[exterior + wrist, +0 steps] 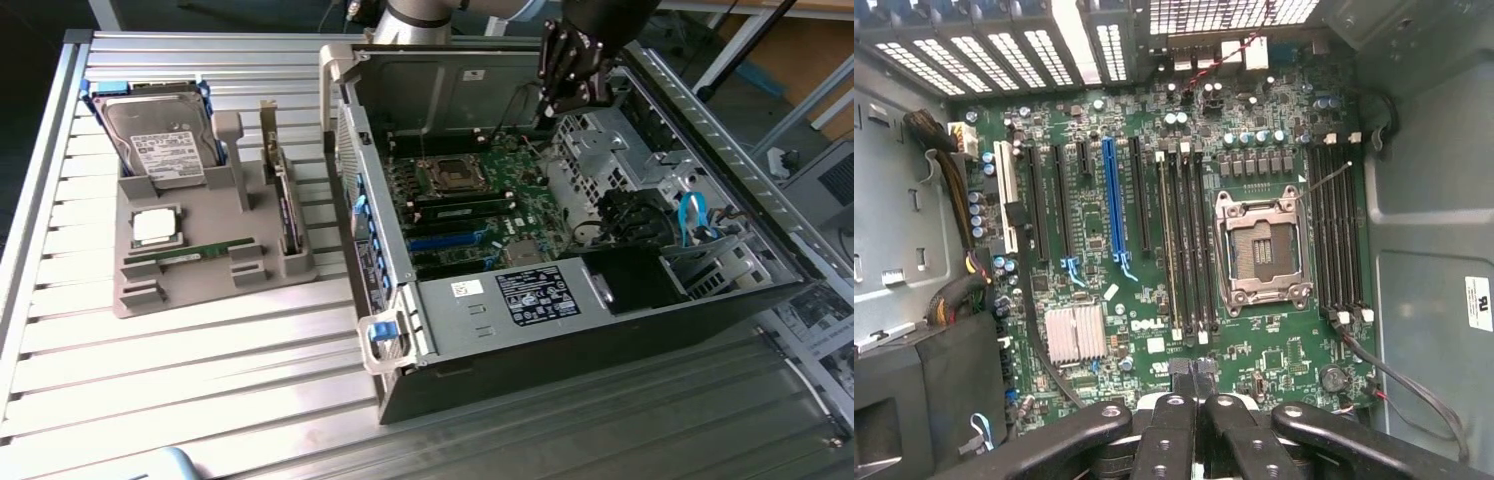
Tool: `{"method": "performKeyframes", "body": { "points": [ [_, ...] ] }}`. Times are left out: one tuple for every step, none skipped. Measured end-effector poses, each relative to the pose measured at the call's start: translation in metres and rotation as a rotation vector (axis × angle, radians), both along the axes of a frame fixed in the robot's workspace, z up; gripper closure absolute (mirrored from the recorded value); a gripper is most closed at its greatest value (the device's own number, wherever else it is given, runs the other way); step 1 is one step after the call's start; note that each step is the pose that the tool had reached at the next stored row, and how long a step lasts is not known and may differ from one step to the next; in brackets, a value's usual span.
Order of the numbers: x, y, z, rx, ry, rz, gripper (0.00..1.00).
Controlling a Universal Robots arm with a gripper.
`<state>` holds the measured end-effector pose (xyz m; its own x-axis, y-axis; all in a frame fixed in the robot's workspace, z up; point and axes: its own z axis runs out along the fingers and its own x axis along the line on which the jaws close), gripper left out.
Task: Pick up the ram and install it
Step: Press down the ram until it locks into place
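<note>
The long, thin green ram stick [203,250] is standing on edge in the grey plastic holder tray [147,295] on the exterior view's left, its long side running across the tray. My black pincer [577,92] is hanging shut and empty over the open computer case [534,330], well apart from it. My wrist camera is looking down on the green motherboard [1154,260] with its empty silver chip socket [1262,250].

exterior: high, angled down, far | wrist: close, facing motherboard [1184,230] | shared: motherboard [487,200]
</note>
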<state>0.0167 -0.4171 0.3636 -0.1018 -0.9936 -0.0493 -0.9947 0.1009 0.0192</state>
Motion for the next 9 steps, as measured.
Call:
{"method": "performKeyframes", "body": {
  "points": [
    [-0.0003,0.0,0.0,0.0,0.0,-0.001,0.89],
    [-0.0006,0.0,0.0,0.0,-0.0001,-0.002,0.89],
    [-0.0009,0.0,0.0,0.0,-0.0001,-0.003,0.89],
    [-0.0013,0.0,0.0,0.0,-0.0002,-0.005,0.89],
    [-0.0017,0.0,0.0,0.0,-0.0001,-0.007,0.89],
    [-0.0019,0.0,0.0,0.0,-0.0001,-0.008,0.89],
    [-0.0021,0.0,0.0,0.0,-0.0001,-0.01,0.89],
    [-0.0023,0.0,0.0,0.0,-0.0002,-0.011,0.89],
    [-0.0025,0.0,0.0,0.0,-0.0002,-0.012,0.89]
  ]
}}
